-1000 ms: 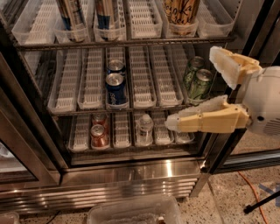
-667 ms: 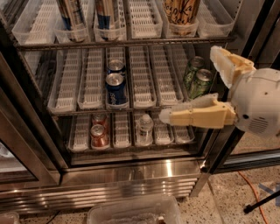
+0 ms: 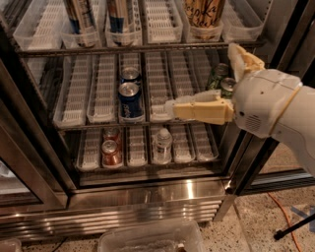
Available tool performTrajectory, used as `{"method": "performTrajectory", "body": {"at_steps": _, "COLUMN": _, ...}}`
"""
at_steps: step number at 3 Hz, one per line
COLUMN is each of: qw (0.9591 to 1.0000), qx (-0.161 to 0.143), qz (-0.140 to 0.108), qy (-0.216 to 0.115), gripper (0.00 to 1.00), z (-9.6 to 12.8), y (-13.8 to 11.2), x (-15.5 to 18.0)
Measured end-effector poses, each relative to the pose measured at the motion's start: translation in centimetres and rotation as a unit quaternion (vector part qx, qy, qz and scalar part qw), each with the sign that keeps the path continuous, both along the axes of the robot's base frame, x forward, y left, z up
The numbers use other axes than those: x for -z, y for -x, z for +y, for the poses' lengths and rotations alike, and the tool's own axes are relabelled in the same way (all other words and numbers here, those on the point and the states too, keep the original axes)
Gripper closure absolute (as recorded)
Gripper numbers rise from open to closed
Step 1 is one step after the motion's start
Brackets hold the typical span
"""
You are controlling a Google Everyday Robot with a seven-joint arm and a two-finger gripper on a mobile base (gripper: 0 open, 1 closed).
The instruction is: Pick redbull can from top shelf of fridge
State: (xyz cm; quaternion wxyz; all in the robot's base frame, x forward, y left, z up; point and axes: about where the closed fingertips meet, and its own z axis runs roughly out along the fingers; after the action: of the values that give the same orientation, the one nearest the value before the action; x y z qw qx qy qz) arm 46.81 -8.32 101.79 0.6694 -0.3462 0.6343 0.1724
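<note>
In front of the fridge (image 3: 37, 138), camera view: the step in hand reads as the approach, with nothing grasped yet. The gripper (image 3: 203, 81) hangs at middle-rack height, right of centre. Its lower finger (image 3: 197, 109) lies level and points left toward the Pepsi can (image 3: 130, 101); its other finger (image 3: 243, 59) angles upward near the green cans (image 3: 222, 78). Jaws are spread wide, nothing between them. The redbull can (image 3: 119, 17) stands upright on the top shelf (image 3: 162, 47) in a white lane tray (image 3: 120, 39), with its top cut off by the frame edge. It is well apart from the gripper, higher and to the left. A similar slim can (image 3: 81, 19) stands in the lane just beside it on the left, and I cannot tell the two apart with certainty. A wide tan can (image 3: 204, 15) stands further right on the same rack. Judgement: the next move calls for lifting the arm to top-rack level and shifting left. The spread jaws then need squaring on the blue-and-silver can above the tray's clear front, without nudging the neighbour. The lowest rack holds two red cans (image 3: 110, 153) and a water bottle (image 3: 161, 145). Room: stainless base (image 3: 147, 194) with grille beneath, speckled floor (image 3: 256, 221), orange cable (image 3: 288, 214) crossing it at right, clear plastic bin (image 3: 147, 236) at the bottom edge.
</note>
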Motion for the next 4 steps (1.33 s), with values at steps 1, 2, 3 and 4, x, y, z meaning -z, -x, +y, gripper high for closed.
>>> {"method": "performTrajectory", "body": {"at_steps": 1, "qw": 0.9997, "qx": -0.005, "qz": -0.011, "qy": -0.021, "gripper": 0.0, "z": 1.5, "y": -1.5, "x": -0.6}}
{"method": "performTrajectory", "body": {"at_steps": 2, "qw": 0.9975, "qx": 0.002, "qz": -0.011, "qy": -0.07, "gripper": 0.0, "z": 4.0, "y": -2.7, "x": -1.5}}
{"method": "performTrajectory", "body": {"at_steps": 3, "qw": 0.9975, "qx": 0.002, "qz": -0.011, "qy": -0.07, "gripper": 0.0, "z": 4.0, "y": -2.7, "x": -1.5}}
{"method": "performTrajectory", "body": {"at_steps": 4, "qw": 0.9976, "qx": 0.01, "qz": -0.02, "qy": -0.065, "gripper": 0.0, "z": 4.3, "y": -2.7, "x": -1.9}}
